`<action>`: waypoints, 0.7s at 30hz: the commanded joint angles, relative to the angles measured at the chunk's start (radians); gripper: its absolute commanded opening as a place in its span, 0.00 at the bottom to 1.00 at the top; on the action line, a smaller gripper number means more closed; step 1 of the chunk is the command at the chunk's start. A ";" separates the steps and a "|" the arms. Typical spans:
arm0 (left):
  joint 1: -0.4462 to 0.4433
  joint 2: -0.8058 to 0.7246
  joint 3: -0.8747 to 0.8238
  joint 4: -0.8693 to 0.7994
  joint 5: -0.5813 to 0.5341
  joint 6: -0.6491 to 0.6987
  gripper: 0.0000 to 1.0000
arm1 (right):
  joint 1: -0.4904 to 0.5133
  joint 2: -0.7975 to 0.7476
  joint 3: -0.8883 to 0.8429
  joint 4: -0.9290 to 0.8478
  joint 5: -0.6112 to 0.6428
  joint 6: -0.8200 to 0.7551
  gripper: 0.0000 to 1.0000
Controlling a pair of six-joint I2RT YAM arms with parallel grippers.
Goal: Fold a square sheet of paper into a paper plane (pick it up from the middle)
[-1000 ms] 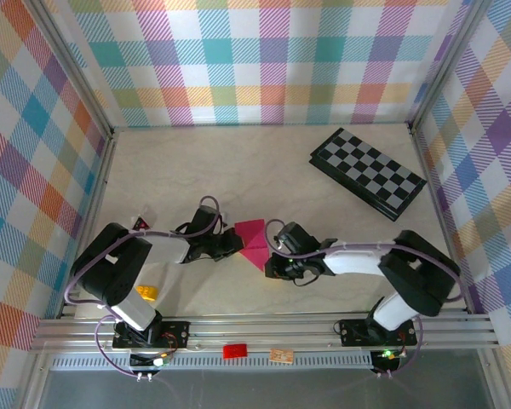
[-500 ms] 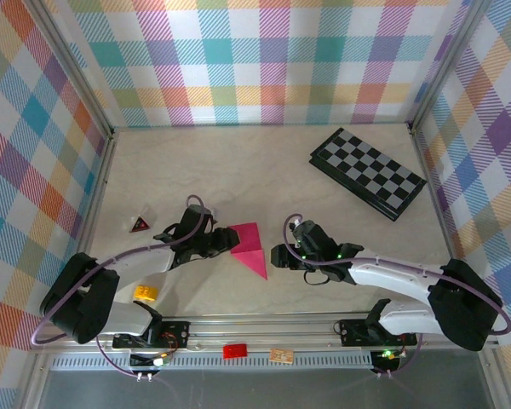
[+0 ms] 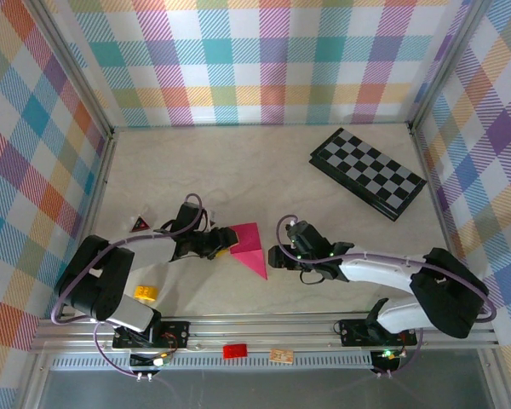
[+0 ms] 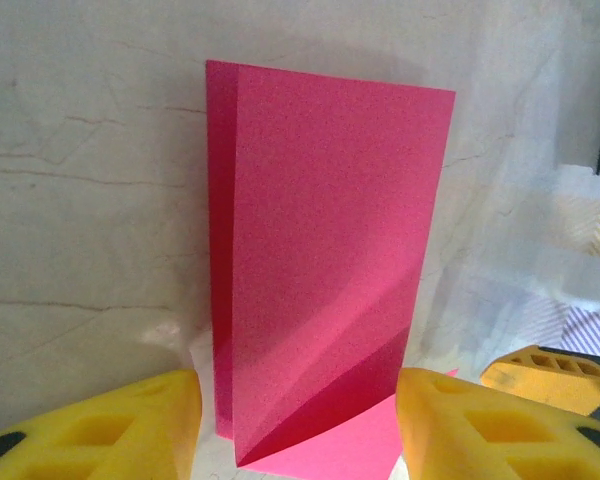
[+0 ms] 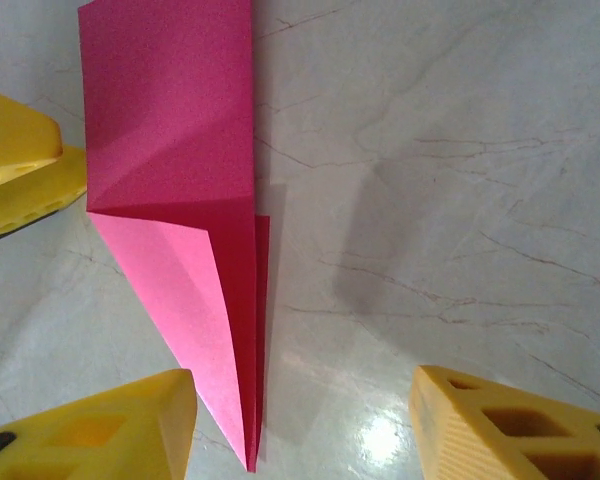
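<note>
Both arms let go, and the pink dart sits free on the table.
A second ago the left fingers and right fingers were shut and crowding the paper; now both pairs stand apart, clamped on nothing, drawn back to either side. The paper plane lies on the table between them, near the front edge, with its pointed tip towards the arms and its blunt end away. It looks only half made: the nose is creased, but the layers lift slightly along one edge, so I'd say the wing folds are still to come.
</note>
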 commanded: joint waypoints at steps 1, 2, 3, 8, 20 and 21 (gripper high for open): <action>0.014 0.023 0.008 0.040 0.077 -0.003 0.52 | -0.002 0.019 0.034 -0.013 0.011 0.024 0.59; 0.014 0.028 0.011 0.040 0.081 -0.002 0.51 | -0.002 0.022 0.032 -0.005 0.008 0.024 0.59; 0.014 0.033 0.013 0.042 0.085 0.000 0.50 | -0.001 0.021 0.026 0.011 0.003 0.022 0.58; 0.014 0.049 0.015 0.061 0.106 -0.001 0.45 | -0.001 -0.005 -0.004 0.061 -0.014 -0.004 0.58; 0.023 0.089 0.030 0.133 0.214 0.014 0.41 | -0.002 -0.051 -0.087 0.198 -0.077 -0.064 0.55; 0.025 0.098 0.033 0.148 0.232 0.013 0.41 | -0.002 -0.046 -0.081 0.195 -0.088 -0.068 0.54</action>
